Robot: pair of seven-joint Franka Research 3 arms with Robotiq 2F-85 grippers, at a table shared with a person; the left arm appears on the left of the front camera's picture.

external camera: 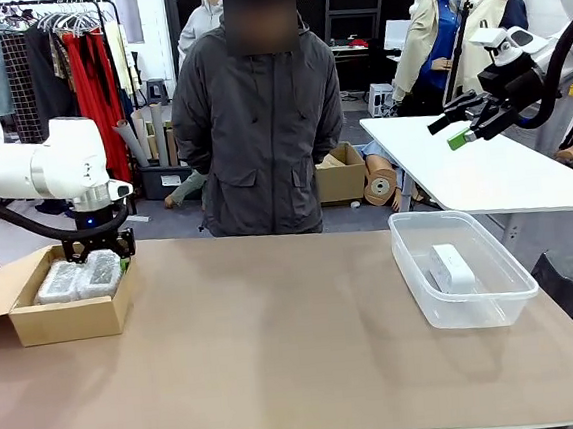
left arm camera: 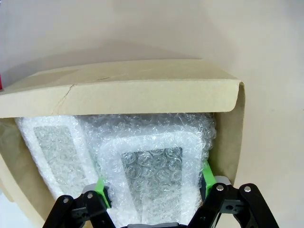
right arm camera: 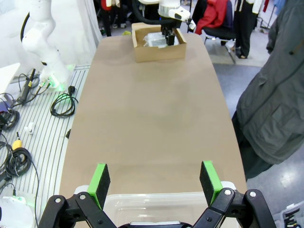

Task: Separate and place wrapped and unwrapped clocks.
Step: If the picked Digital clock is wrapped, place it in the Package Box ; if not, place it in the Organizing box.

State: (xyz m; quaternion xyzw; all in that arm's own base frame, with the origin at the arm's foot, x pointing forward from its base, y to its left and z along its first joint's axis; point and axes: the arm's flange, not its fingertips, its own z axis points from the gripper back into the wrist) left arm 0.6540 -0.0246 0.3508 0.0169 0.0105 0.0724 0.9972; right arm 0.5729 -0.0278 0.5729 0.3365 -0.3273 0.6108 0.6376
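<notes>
Two bubble-wrapped oblong clocks (left arm camera: 152, 175) are seen side by side in the brown cardboard box (left arm camera: 142, 92), long axes along the left gripper (left arm camera: 154, 190) fingers. One is bracketed by its green pads; grip firmness cannot be told. The right gripper (right arm camera: 154, 178) is held open above the clear plastic tub (external camera: 475, 303) containing the bare white clock (external camera: 452, 267).

In the front view the cardboard box (external camera: 70, 316) wall hides the lower parts of both wrapped clocks (external camera: 79, 277), and the left gripper's (external camera: 100, 253) fingertips vanish behind them — whether they touch cannot be told. In the left wrist view the nearer wrapped clock (left arm camera: 152, 178) is cut off at the bottom edge. Bubble wrap blurs both faces.

Beyond the box, the unwrapped clock (external camera: 452, 267) shows no readable detail.
</notes>
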